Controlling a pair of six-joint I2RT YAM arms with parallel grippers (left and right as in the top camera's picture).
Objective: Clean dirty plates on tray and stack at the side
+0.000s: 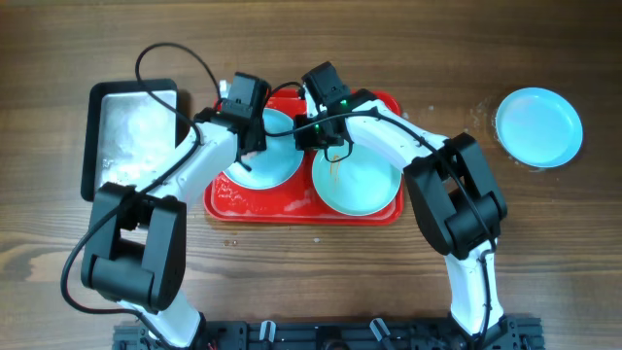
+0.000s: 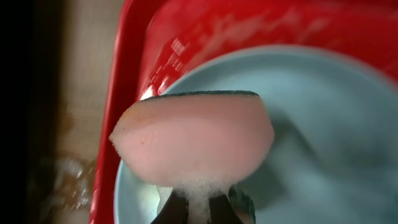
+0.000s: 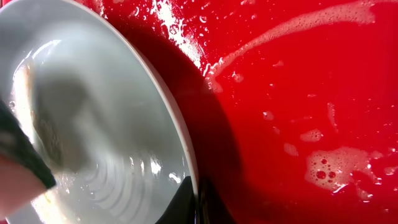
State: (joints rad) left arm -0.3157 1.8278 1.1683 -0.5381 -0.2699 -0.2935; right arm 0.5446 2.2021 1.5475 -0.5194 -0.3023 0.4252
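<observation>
We see the red plastic tray (image 3: 298, 93) in the middle of the wooden table (image 1: 544, 253). Its smooth glossy floor is wet, with thin lines and small patches of white foam (image 3: 333, 168).

Two round pale-blue plates with shallow rims lie in it side by side: the left plate (image 1: 277, 165) and the right plate (image 1: 360, 185), which has a small orange-brown smear. The third plate (image 1: 539, 126) rests alone on the table, well apart to the right of the tray.

The left gripper (image 2: 189, 208) is closed on a sponge (image 2: 193, 146). This is a soft pink block with rounded edges and a dark green rough layer on its far side (some foam sits where the fingers pinch it). The sponge is over the left plate, but we cannot tell if it touches it.

The right gripper (image 3: 194, 208) has its jaws almost together on the thin right rim of the same plate, one finger on each side. The inside of this plate looks wet and shiny.

A rectangular metal pan (image 1: 126, 136) with a black rim stands just to the left of the tray.
</observation>
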